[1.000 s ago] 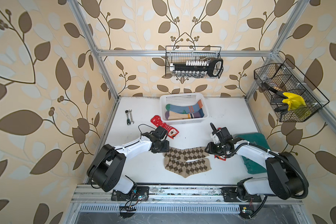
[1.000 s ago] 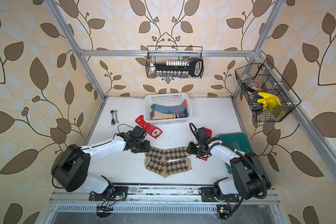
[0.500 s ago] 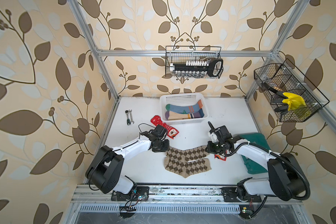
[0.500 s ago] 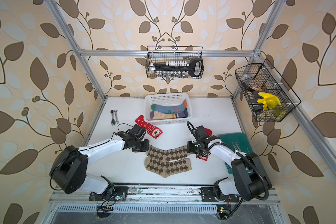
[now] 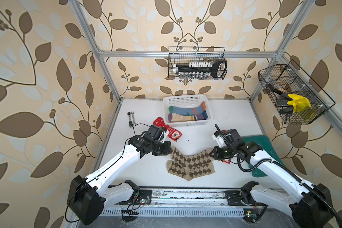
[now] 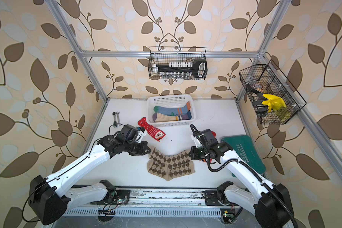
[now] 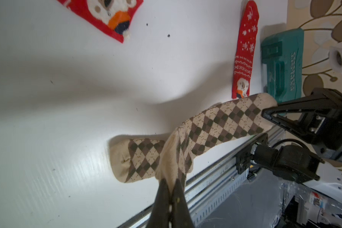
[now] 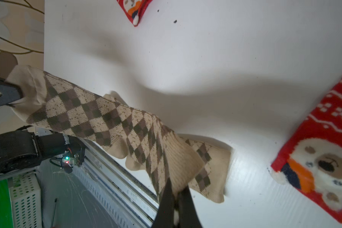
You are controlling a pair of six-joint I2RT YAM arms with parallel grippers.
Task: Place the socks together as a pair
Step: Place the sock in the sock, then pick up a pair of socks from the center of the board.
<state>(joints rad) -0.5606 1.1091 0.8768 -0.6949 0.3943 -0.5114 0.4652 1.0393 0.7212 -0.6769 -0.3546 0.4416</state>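
The white basket [image 5: 188, 124] at the back of the table [image 5: 146, 110] held a blue-grey sock [image 5: 183, 110] beside a beige sock [image 5: 181, 118]. The back wire basket [image 5: 171, 59] held a black rack [image 5: 197, 68], and the side wire basket [image 5: 322, 110] a yellow glove [image 5: 297, 102]. Near the front, the left tool [image 7: 171, 183] and right tool [image 8: 175, 187] each pinched an opposite end of the argyle sock [image 5: 190, 159], which hung in the air above a second argyle sock [image 5: 178, 170]. A red sock [image 5: 174, 133] lay outside the white basket.

Both top views look steeply down on the whole table [image 5: 235, 118] from the front. Wrist cameras sit close behind the left gripper [image 7: 170, 182] and right gripper [image 8: 176, 189], sharing the brown argyle sock [image 7: 225, 122] ahead.
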